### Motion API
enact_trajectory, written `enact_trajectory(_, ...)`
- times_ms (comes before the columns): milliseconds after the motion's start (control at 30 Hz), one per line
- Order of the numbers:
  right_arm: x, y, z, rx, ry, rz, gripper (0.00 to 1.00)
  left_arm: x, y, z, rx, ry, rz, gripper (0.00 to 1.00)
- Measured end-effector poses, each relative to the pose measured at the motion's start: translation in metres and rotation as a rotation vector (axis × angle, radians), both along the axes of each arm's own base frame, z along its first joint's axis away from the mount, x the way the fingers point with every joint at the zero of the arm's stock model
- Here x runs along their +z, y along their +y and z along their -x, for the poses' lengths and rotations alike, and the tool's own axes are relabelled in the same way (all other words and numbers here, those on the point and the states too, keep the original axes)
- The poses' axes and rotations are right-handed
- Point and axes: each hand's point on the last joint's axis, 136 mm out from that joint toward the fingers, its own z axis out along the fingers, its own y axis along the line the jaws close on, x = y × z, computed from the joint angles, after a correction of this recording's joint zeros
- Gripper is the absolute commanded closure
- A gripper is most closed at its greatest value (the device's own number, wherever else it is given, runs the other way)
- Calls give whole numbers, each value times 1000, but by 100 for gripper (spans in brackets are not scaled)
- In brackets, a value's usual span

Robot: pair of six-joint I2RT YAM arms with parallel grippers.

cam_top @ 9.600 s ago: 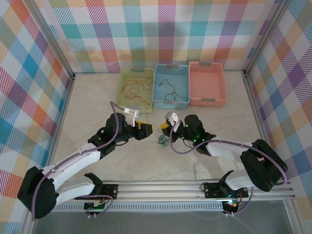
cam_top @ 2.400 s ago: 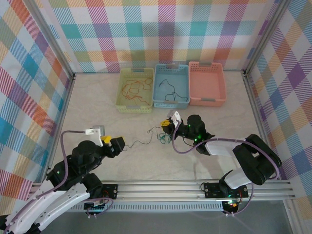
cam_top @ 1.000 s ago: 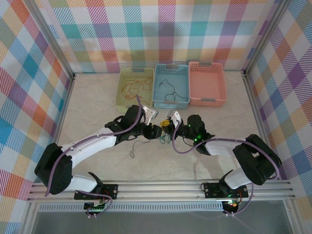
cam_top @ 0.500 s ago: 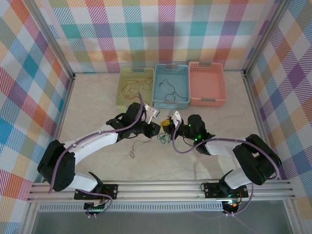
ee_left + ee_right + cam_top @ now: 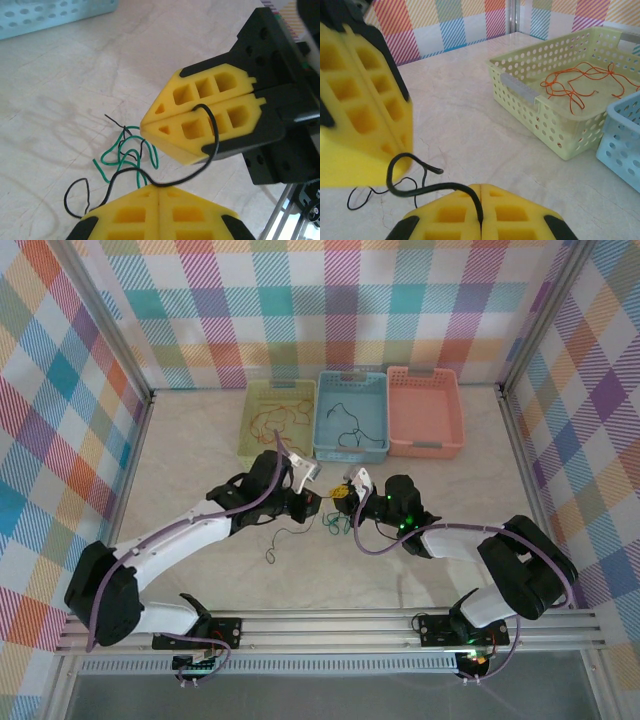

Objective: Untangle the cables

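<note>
The black cable [image 5: 192, 173] is pinched by both clenched pairs: left fingers [image 5: 130, 220] at bottom, right fingers [image 5: 200, 125] just above. The green tangle [image 5: 122, 150] is seen left of them.

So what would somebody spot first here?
The yellow left pincer and right pincer sit nearly nose to nose in the middle, both pinching one black cable. A green cable squiggles beside them, and orange cables lie in the yellow basket behind.
</note>
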Motion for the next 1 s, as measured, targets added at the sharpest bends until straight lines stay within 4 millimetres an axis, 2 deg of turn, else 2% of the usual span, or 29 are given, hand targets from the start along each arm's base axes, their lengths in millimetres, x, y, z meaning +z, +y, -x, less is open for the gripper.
enact_trajectory(100,0,0,0,0,0,0,100,7,7,2,6,-28,-13,55)
enact_trajectory(167,0,0,0,0,0,0,100,9,9,3,8,-35,-20,48)
enact_trajectory(267,0,0,0,0,-1,-1,100,5,14,4,8,-38,-56,41)
enact_trajectory(367,0,0,1,4,0,-1,100,1,17,5,-21,-51,-98,39)
enact_trajectory(533,1,1,1,9,1,-3,100,0,11,0,-103,-111,-142,37)
enact_trajectory(767,1,1,2,15,0,-5,100,-18,-3,-9,-237,-136,-225,37)
enact_trajectory(900,2,1,3,15,-1,-6,100,-22,-8,-7,-293,-143,-229,41)
enact_trajectory(1000,2,1,3,15,-2,-7,100,-23,-10,-5,-324,-138,-231,50)
